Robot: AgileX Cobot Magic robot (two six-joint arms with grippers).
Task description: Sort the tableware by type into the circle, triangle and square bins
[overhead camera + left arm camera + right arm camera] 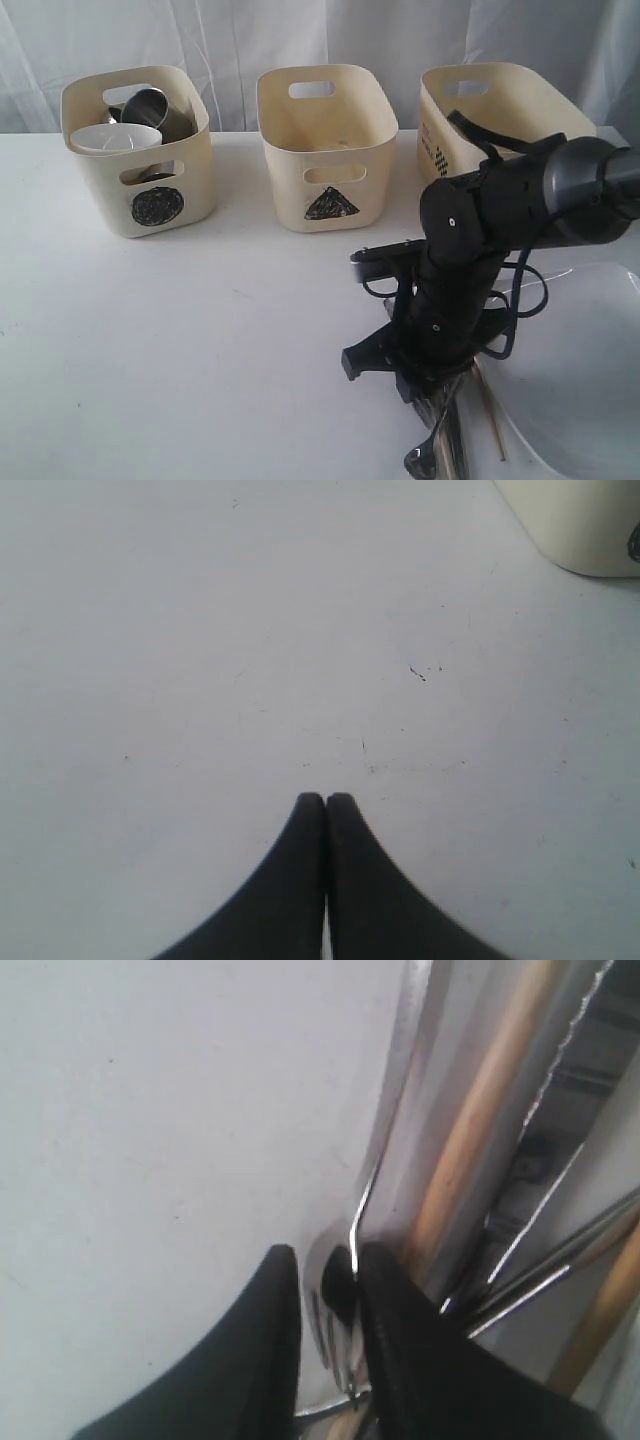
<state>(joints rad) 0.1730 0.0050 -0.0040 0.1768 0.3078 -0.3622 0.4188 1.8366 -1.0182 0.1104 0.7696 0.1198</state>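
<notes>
At the table's [200, 350] near edge, beside the plate [590, 400], the right gripper [320, 1255] is down in the cutlery pile. Its jaws stand a narrow gap apart, astride the fork [328, 1335] near the tines. Can't tell if the pads actually pinch it or just flank it. The chopsticks [480, 1110] and knife [566, 1052] lie just beside the fork, overlapping, all bunched together.

The left gripper [325, 800] is clenched and empty, hovering over bare table.

The circle bin [100, 190] holds a steel mug [155, 108] and the small white bowl [115, 138]. The triangle bin [290, 170] looks empty from here. The square bin [520, 110] is partly behind the arm.

Risks:
- The fork is thin and slick, so it likely slips out on the lift.
- A grip at the tine end leaves the handle hanging, so it could swing and clip a bin rim.
- In a tight pile the pad may catch a chopstick too, or drag the knife off toward the table edge.
- A double pick would put a wrong item in the bin.
</notes>
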